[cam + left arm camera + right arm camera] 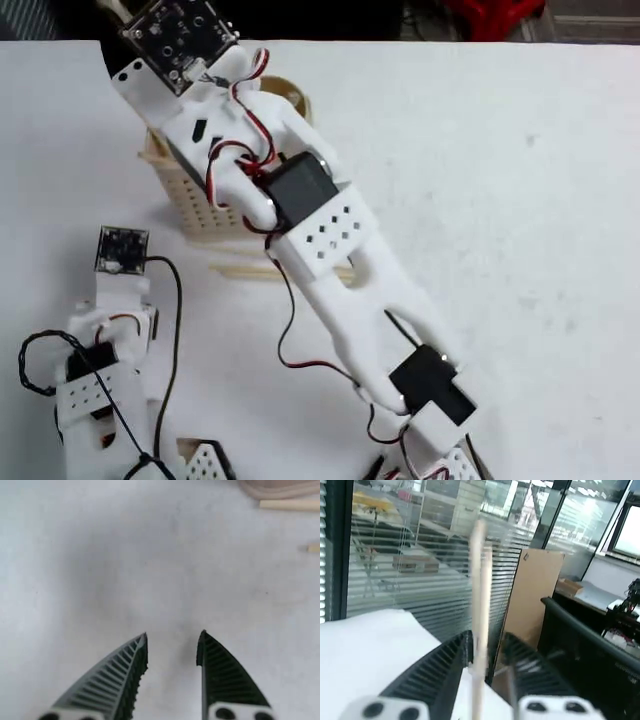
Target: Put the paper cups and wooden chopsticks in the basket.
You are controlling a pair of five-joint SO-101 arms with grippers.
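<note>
Right gripper (487,637): the two ribbed black jaws are closing in on two pale wooden chopsticks (480,580) and pinching them between their inner faces, with only the sticks' width left between them. The sticks are running lengthwise through the gap, reaching well past the fingertips one way and back toward the wrist the other. The gripper is pointing away from the table (500,200) toward the window blinds (420,580) of the room behind. In the high view this arm is lying across the cream slotted basket (195,205), so that the basket is sitting below and just behind the gripper's wrist. A brown curved rim (292,95), whose kind cannot be told, is showing at the basket's corner beside the arm. Left gripper (173,635): the jaws are standing spread apart, holding nothing and touching nothing, and are hanging over bare table. More wooden chopsticks (290,504) are lying flat on the table well ahead of and to one side of its fingertips; in the high view they are lying just beside the basket, under the right arm.
</note>
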